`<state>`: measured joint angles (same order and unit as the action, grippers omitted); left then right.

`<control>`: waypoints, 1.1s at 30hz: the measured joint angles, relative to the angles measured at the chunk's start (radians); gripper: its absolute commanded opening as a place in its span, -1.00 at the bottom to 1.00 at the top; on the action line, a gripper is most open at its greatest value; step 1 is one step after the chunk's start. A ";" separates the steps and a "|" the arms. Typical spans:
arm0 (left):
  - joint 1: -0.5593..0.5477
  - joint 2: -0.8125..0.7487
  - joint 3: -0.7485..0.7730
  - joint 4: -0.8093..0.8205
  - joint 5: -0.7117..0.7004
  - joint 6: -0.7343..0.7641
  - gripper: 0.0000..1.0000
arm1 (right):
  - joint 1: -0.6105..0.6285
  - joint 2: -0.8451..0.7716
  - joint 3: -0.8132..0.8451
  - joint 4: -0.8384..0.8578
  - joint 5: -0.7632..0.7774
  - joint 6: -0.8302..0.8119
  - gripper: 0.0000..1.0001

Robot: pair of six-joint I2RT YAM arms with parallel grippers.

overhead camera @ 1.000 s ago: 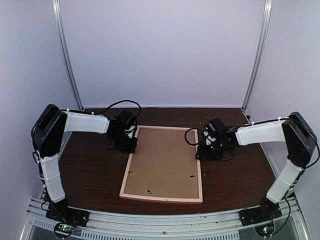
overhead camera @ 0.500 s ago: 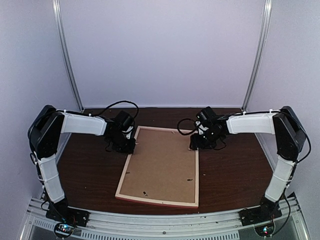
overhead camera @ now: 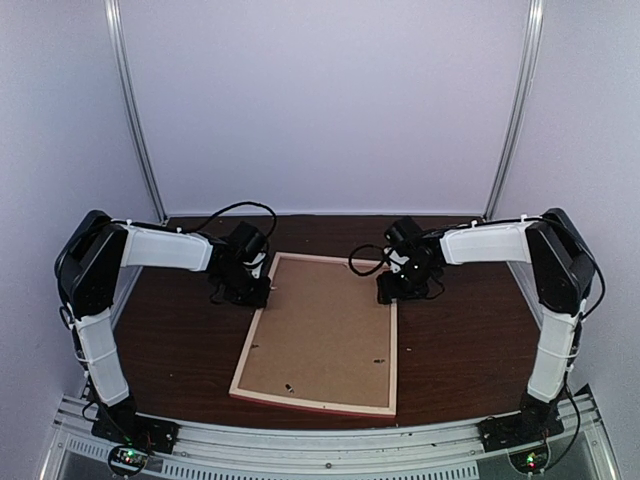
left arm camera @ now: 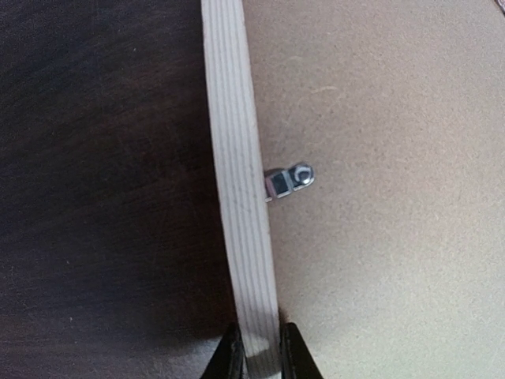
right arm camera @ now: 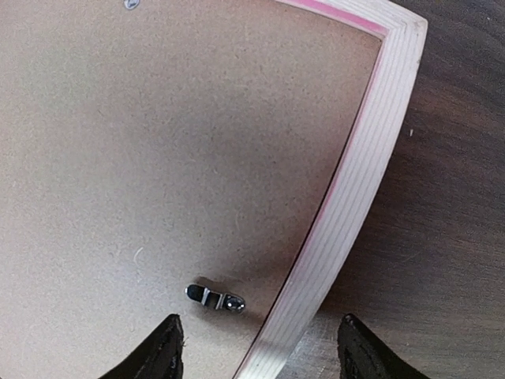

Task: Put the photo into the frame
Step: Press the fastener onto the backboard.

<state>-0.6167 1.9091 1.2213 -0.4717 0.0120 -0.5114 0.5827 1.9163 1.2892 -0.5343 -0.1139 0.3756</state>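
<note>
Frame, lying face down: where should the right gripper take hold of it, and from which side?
Probably the right rail of the frame, near the far corner, coming from above. That rail is narrow and fits between the fingers of the open right gripper, one finger over the backing board, the other over the table. The left gripper pinches the left rail that way.

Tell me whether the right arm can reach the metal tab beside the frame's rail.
Probably yes: the right claw hangs open just over the metal tab, which lies bare on the backing board.
</note>
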 measured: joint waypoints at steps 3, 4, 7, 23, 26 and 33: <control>0.000 0.000 0.000 0.000 0.001 0.000 -0.74 | 0.000 0.015 0.012 -0.003 -0.002 -0.008 0.27; 0.001 0.000 0.000 0.000 0.001 0.000 -0.74 | 0.000 0.021 0.017 -0.005 -0.003 -0.010 0.26; 0.001 0.000 0.000 0.000 0.002 0.000 -0.74 | 0.000 0.037 0.029 -0.010 -0.005 -0.012 0.20; 0.001 0.000 0.000 0.000 0.003 0.000 -0.75 | -0.017 0.086 0.095 -0.046 -0.006 0.006 -0.07; 0.002 0.000 0.000 0.000 0.004 0.000 -0.74 | -0.024 0.092 0.102 -0.049 -0.007 0.021 -0.15; 0.003 0.000 0.000 0.000 0.007 0.000 -0.74 | -0.042 0.108 0.129 -0.069 -0.016 0.058 -0.36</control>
<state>-0.6140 1.9091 1.2213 -0.4717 0.0193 -0.5110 0.5404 2.0243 1.4178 -0.6033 -0.1295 0.4339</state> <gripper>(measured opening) 0.137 0.351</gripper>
